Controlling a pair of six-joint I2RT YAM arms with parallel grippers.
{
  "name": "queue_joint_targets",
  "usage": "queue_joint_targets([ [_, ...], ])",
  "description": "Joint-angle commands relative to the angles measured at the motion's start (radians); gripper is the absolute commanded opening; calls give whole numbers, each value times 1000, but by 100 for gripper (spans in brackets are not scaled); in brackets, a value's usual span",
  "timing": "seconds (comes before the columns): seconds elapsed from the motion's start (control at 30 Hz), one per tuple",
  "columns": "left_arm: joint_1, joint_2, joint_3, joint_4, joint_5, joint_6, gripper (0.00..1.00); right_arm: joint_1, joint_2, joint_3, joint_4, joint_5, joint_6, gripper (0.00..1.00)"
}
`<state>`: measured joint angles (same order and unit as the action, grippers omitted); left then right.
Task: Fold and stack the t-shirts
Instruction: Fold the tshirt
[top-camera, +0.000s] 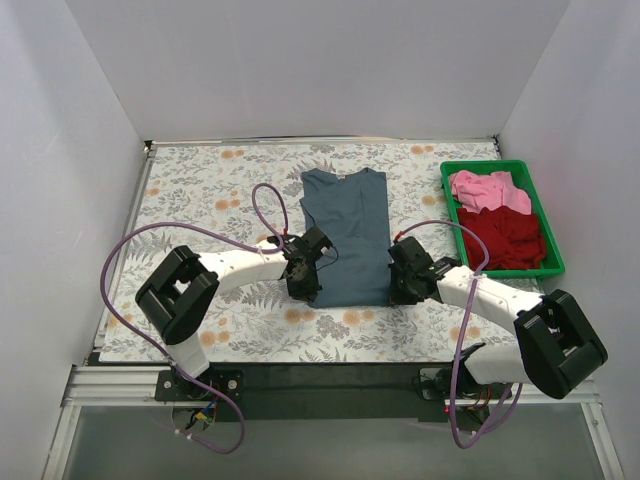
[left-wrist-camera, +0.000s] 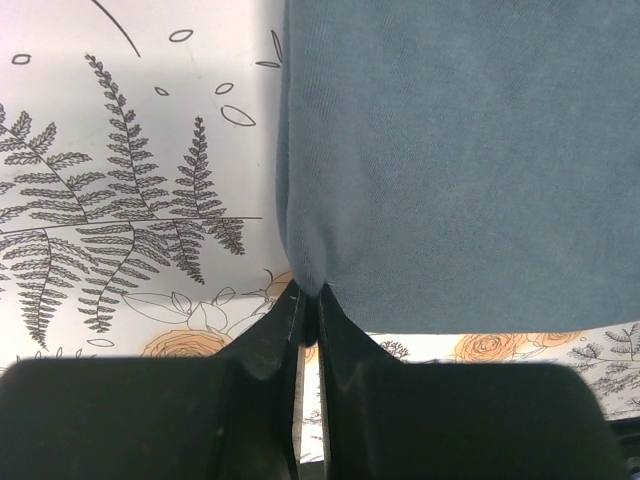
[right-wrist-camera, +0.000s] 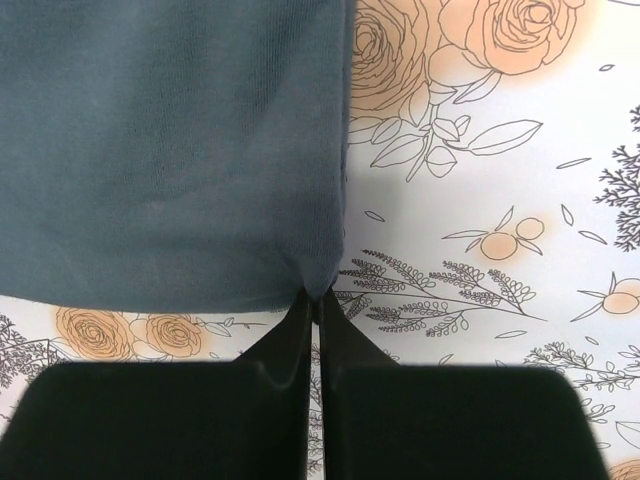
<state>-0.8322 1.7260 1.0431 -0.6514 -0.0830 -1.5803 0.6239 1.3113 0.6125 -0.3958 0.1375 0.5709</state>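
Left gripper: jaws pressed together, with the near-left hem corner of the blue-grey t-shirt nipped between the tips. Right gripper: same, jaws together on the near-right hem corner of the same shirt. In both wrist views the cloth puckers into the tips, so I read both as real pinches, though how much fabric is caught I cannot tell.

Overhead, the left gripper and right gripper sit at the two near corners of the blue-grey t-shirt. It lies flat on the floral mat, collar toward the far wall, hem toward me.

Progress, as I judge it: the shirt shows as a narrow strip with no sleeves sticking out, so the side folds look done. The hem-to-collar fold is not yet made. Nothing is stacked. The pink t-shirt and dark red t-shirt lie crumpled in the green bin, well to the right of the work. Midway through folding this shirt.

Count: t-shirts, three (one in work, two in the bin). Bins, one. Grippers, two, both engaged.
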Motion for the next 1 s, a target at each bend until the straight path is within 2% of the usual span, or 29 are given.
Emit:
queue_joint_targets([
  [0.0,10,-34,-15,-53,-3,28,0,0,78,-68,-94,30,-43,1],
  [0.1,12,-49,-20,-83,18,66,0,2,51,-54,-113,-27,-88,1],
  [0.23,7,-165,-101,-157,81,108,0,36,-29,-46,-219,-130,-129,1],
  [0.27,7,-193,-124,-166,148,111,0,58,-73,-46,-268,-165,-132,1],
  [0.37,-7,-299,-207,-194,227,100,0,105,-162,-39,-374,-242,-114,1],
  [0.5,-57,-396,-261,-229,368,85,0,206,-256,-7,-521,-276,-59,1],
  [0.7,-91,-483,-207,-332,384,48,0,227,-340,163,-721,-242,-31,1],
  [0.77,-90,-488,-133,-358,393,54,0,227,-313,258,-797,-188,-40,1],
  [0.83,-87,-459,-63,-411,340,55,0,227,-270,320,-866,-142,-48,1],
  [0.87,-82,-450,2,-422,322,54,0,226,-255,385,-882,-103,-55,1],
  [0.97,-33,-433,58,-435,295,65,0,212,-205,492,-914,-46,-84,1],
])
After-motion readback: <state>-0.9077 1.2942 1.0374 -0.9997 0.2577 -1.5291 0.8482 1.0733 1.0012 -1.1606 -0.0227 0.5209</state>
